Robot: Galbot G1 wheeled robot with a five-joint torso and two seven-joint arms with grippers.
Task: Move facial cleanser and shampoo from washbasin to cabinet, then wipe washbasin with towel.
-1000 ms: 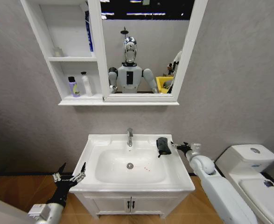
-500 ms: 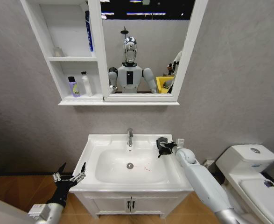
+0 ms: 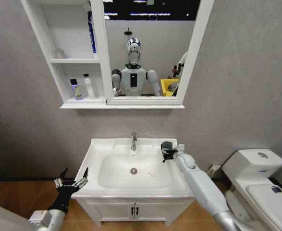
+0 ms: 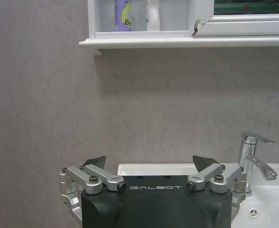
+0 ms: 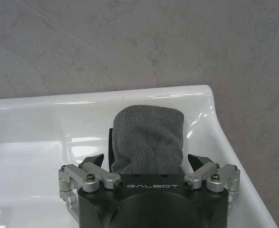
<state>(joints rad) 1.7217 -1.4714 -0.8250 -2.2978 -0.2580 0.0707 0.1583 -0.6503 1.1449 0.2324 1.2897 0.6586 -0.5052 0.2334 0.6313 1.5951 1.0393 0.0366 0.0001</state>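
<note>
The dark grey towel (image 3: 165,145) (image 5: 149,135) lies bunched on the back right corner of the white washbasin (image 3: 95,159) (image 5: 34,123). My right gripper (image 3: 169,153) (image 5: 148,160) is right at the towel, open, with one finger on each side of the cloth. My left gripper (image 3: 72,181) (image 4: 150,162) hangs open and empty by the washbasin's front left corner. In the lowest compartment of the cabinet (image 3: 40,33) (image 4: 144,41) stand a purple bottle (image 3: 76,90) (image 4: 122,13) and a white bottle (image 3: 89,87) (image 4: 151,13). Which one is cleanser and which shampoo I cannot tell.
The chrome tap (image 3: 133,141) (image 4: 253,152) stands at the back middle of the basin. A white toilet (image 3: 256,173) sits close on the right. The mirror (image 3: 145,48) hangs above, and the vanity doors (image 3: 133,210) are below. The grey wall is directly behind the towel.
My right arm has swung left along the basin's back right rim, bringing its gripper from beside the towel to right at it. The left arm has stayed still.
</note>
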